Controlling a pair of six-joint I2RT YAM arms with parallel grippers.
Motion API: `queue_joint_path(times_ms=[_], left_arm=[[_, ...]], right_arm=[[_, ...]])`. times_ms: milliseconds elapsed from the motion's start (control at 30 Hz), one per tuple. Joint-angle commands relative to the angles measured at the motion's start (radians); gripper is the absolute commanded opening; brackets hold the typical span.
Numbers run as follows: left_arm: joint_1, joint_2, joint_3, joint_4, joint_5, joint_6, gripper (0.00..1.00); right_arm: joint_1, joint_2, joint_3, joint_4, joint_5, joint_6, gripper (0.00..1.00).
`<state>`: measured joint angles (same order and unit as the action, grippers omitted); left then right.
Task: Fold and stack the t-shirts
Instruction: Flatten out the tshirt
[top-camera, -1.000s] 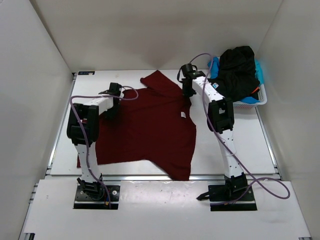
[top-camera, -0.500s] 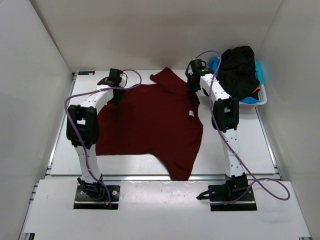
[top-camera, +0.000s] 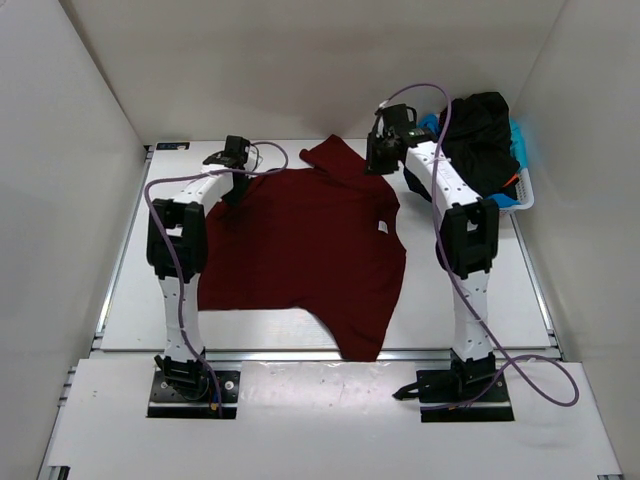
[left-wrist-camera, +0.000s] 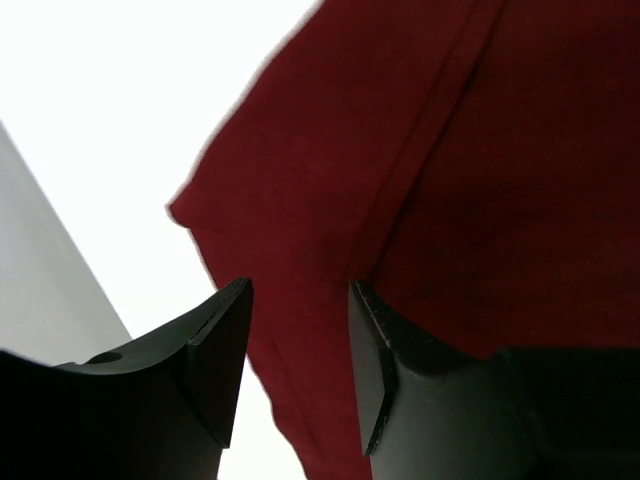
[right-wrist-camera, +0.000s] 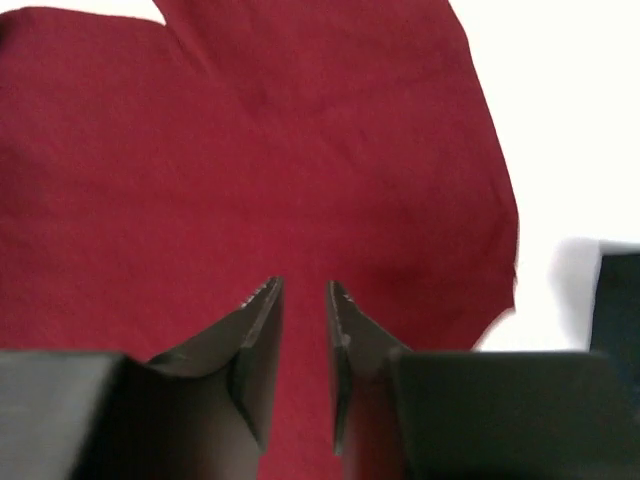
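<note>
Two arms: both reach to the far half of the table (top-camera: 425, 290), one at each far corner of the dark red t-shirt (top-camera: 300, 250).
Dark red t-shirt: lies spread mostly flat in the middle of the table. One sleeve (top-camera: 330, 155) points toward the far edge and the near right corner hangs down to the table's near edge. A small white label (top-camera: 381, 227) shows near its right side.
Left gripper (left-wrist-camera: 297, 300): over the shirt's far left corner. Jaws are spread with a clear gap, and the cloth edge and a seam show below between the fingers (left-wrist-camera: 225, 340). Nothing is pinched.
Right gripper (right-wrist-camera: 303, 290): above the far right part of the shirt, beside the sleeve. Jaws are nearly together but a narrow gap remains, with flat red cloth visible through it. Not clamped on the cloth.
Basket (top-camera: 505, 207): white lattice, at the far right corner of the table, just right of the right arm.
Black t-shirt (top-camera: 478, 135): heaped on top of the basket, spilling over the rim.
Light blue t-shirt (top-camera: 428, 128): under the black one, showing at the left and right of the heap.
Orange: a thin sliver (top-camera: 517, 180) at the basket's right rim, too small to tell more.
</note>
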<state>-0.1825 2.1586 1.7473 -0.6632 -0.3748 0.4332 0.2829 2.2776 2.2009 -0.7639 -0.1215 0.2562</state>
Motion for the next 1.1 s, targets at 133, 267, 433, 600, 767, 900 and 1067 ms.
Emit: queue_joint_path(times_ms=[133,267,433,600,767,900,1067], left_arm=[[0.043,-0.193,-0.067,-0.047,0.036,-0.120,0.60],[0.110,-0.440,-0.268,-0.140,0.129,-0.234,0.74],[0.260,-0.664,-0.624,-0.234,0.204,-0.318,0.75],[0.353,-0.703,-0.733,-0.253,0.296,-0.327,0.72],[0.393,-0.675,-0.770,-0.251,0.349,-0.366,0.71],[0.455,-0.668,-0.810,-0.197,0.349,-0.419,0.72],[0.457,-0.677,-0.819,-0.132,0.308,-0.476,0.69]], right_arm=[[0.027,-0.384,-0.472,0.032,0.066,-0.063,0.48],[0.085,-0.648,-0.809,0.022,0.091,-0.077,0.59],[0.191,-0.880,-1.117,-0.032,0.045,-0.005,0.63],[0.295,-1.073,-1.346,0.015,-0.061,0.092,0.63],[0.380,-1.162,-1.503,0.015,-0.052,0.204,0.60],[0.394,-1.306,-1.619,0.067,-0.038,0.275,0.62],[0.397,-1.414,-1.692,0.123,-0.021,0.350,0.71]])
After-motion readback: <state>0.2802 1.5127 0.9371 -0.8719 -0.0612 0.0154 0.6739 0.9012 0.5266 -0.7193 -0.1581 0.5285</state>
